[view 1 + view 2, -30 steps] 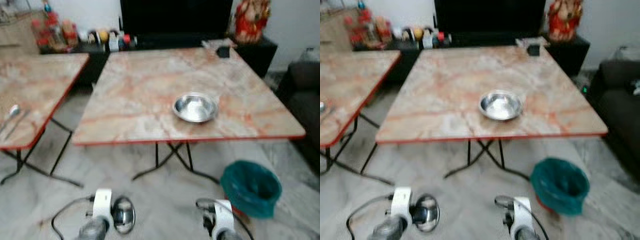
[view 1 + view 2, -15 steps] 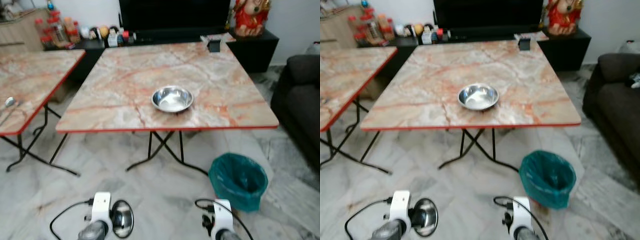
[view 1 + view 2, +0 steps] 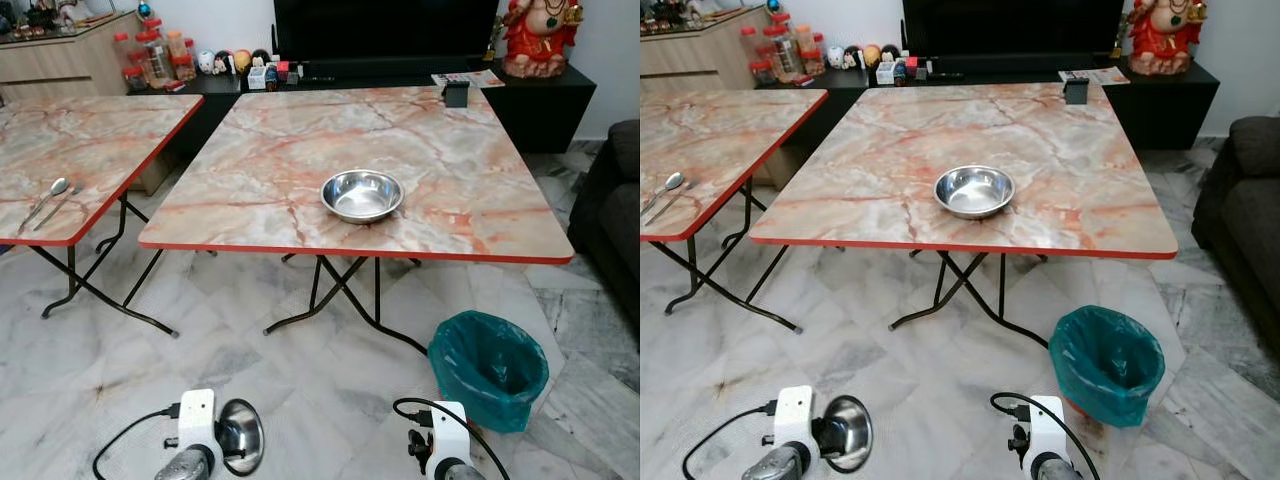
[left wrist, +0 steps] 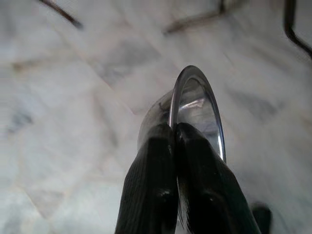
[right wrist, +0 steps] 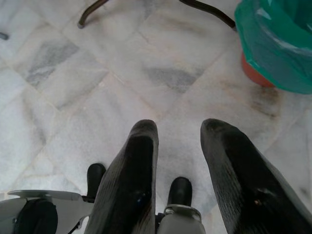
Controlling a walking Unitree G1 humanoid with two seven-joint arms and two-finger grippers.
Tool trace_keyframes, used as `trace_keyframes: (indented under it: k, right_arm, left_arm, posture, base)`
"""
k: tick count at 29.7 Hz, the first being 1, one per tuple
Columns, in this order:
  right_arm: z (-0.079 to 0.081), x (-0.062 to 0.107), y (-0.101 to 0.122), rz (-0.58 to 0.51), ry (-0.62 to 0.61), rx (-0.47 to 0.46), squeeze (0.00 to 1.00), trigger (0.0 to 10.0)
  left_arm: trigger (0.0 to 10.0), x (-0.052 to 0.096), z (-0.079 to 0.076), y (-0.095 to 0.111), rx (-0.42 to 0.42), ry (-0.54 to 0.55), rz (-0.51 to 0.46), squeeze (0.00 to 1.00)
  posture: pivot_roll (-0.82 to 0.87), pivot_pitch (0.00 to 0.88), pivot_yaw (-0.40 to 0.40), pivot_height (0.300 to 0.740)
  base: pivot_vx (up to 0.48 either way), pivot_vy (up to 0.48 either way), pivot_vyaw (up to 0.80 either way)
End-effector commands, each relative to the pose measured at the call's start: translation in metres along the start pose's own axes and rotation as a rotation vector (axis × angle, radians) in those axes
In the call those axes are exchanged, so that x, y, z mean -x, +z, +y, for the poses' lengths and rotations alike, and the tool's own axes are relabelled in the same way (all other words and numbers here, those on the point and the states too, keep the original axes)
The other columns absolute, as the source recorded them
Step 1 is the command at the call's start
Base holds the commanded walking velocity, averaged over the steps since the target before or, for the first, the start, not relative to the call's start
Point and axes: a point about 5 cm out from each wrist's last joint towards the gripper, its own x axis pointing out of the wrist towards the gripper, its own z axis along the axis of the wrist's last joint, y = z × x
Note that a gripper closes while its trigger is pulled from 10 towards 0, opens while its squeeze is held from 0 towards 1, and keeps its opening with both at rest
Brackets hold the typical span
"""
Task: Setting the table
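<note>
The view has steadied and swung back since a moment ago, so the near bench [image 3: 470, 215] sits squarely ahead: I judge I'm lined up to deliver. My left pincer [image 4: 174, 141] pinches the rim of a steel bowl [image 3: 241, 436] low over the floor; the right pincer [image 5: 178, 141] hangs spread, empty. Two benches, two bowls counting the second bowl [image 3: 362, 194] still in my left pincer, and probably two utensils [image 3: 50, 198] on the far bench [image 3: 100, 140].

Marble-top bench [image 3: 300, 160] carries one steel bowl [image 3: 362, 194] near its front edge. Second bench [image 3: 90, 140] to the left holds a spoon [image 3: 45, 201]. Green-lined bin [image 3: 488, 368] stands on the floor. Left arm holds a second bowl [image 3: 240, 436].
</note>
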Motion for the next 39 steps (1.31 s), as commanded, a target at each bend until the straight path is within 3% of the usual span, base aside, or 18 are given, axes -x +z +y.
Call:
trace_keyframes:
  k: [1,6,9,11,14,17,19,22,24,26,27,28,30,31,33,34,39]
  right_arm:
    - [0.002,-0.001,0.005,-0.016,-0.001,-0.011,0.00,10.0]
    - [0.002,-0.001,0.002,-0.006,0.002,-0.002,0.00,10.0]
    - [0.004,0.000,0.000,-0.001,0.015,0.007,0.00,10.0]
    - [0.005,-0.001,0.000,0.000,0.016,0.008,0.00,10.0]
    - [0.007,-0.001,0.002,-0.003,0.024,0.013,0.00,10.0]
    - [0.008,-0.002,0.003,-0.007,0.025,0.011,0.00,10.0]
    - [0.008,-0.002,0.005,-0.011,0.024,0.008,0.00,10.0]
    - [0.008,-0.002,0.005,-0.012,0.023,0.004,0.00,10.0]
    - [0.008,-0.002,0.005,-0.011,0.021,0.002,0.00,10.0]
    - [0.008,-0.002,0.004,-0.010,0.021,0.001,0.00,10.0]
    - [0.008,-0.002,0.004,-0.010,0.021,0.001,0.00,10.0]
    - [0.008,-0.002,0.005,-0.012,0.019,-0.004,0.00,10.0]
    - [0.008,-0.002,0.005,-0.019,0.016,-0.014,0.00,10.0]
    - [0.008,-0.002,0.006,-0.023,0.014,-0.020,0.00,10.0]
    - [0.008,-0.002,0.006,-0.024,0.014,-0.020,0.00,10.0]
    - [0.009,-0.002,0.006,-0.024,0.014,-0.020,0.00,10.0]
    - [0.008,-0.002,0.005,-0.022,0.010,-0.027,0.00,10.0]
  left_arm:
    - [10.0,0.000,0.008,0.015,0.025,0.054,-0.116,0.00]
    - [10.0,0.007,0.021,0.033,0.050,0.161,-0.305,0.00]
    - [10.0,0.015,0.026,0.065,0.048,0.198,-0.516,0.00]
    - [10.0,0.016,0.026,0.069,0.042,0.199,-0.538,0.00]
    - [10.0,0.025,0.023,0.097,0.030,0.206,-0.684,0.00]
    - [10.0,0.030,0.024,0.110,0.013,0.237,-0.745,0.00]
    - [10.0,0.039,0.027,0.134,0.016,0.283,-0.843,0.00]
    - [10.0,0.047,0.026,0.154,0.031,0.277,-0.911,0.00]
    - [10.0,0.048,0.012,0.171,0.009,0.161,-0.944,0.00]
    - [10.0,0.049,-0.011,0.184,-0.106,0.003,-0.965,0.00]
    - [10.0,0.049,-0.011,0.184,-0.106,0.003,-0.965,0.00]
    - [10.0,0.049,-0.030,0.188,-0.173,-0.114,-0.954,0.00]
    - [10.0,0.047,-0.048,0.191,-0.097,-0.209,-0.922,0.00]
    - [10.0,0.046,-0.058,0.194,-0.008,-0.261,-0.897,0.00]
    - [10.0,0.045,-0.065,0.195,0.078,-0.297,-0.867,0.00]
    - [10.0,0.043,-0.077,0.198,0.170,-0.356,-0.833,0.00]
    - [10.0,0.044,-0.103,0.207,0.293,-0.467,-0.805,0.00]
  posture:
    - [-0.03,0.009,0.066,0.740]
    - [0.00,0.026,0.061,0.740]
    - [0.02,0.032,0.055,0.740]
    - [0.02,0.032,0.053,0.740]
    - [0.02,0.029,0.057,0.740]
    - [0.02,0.028,0.060,0.740]
    - [0.02,0.025,0.063,0.740]
    - [0.02,0.024,0.063,0.740]
    - [0.02,0.021,0.064,0.740]
    - [0.02,0.020,0.066,0.740]
    - [0.02,0.020,0.066,0.740]
    - [0.02,0.017,0.067,0.740]
    - [0.01,0.015,0.073,0.740]
    - [0.01,0.015,0.073,0.740]
    - [0.01,0.015,0.073,0.740]
    - [0.00,0.012,0.079,0.740]
    - [-0.01,0.008,0.083,0.740]
  base:
    - [0.000,0.000,0.00]
    - [0.000,0.000,0.00]
    - [0.000,0.000,0.00]
    - [0.000,0.000,0.00]
    - [0.000,0.000,0.00]
    - [0.000,0.000,0.00]
    - [0.000,0.000,0.00]
    - [0.000,0.000,0.00]
    - [0.000,0.000,0.00]
    - [0.000,0.000,0.00]
    - [0.000,0.000,0.00]
    - [0.000,0.000,0.00]
    - [0.000,0.000,0.00]
    - [0.000,0.000,0.00]
    - [0.000,0.000,0.00]
    - [0.000,0.000,0.00]
    - [0.106,0.000,0.00]
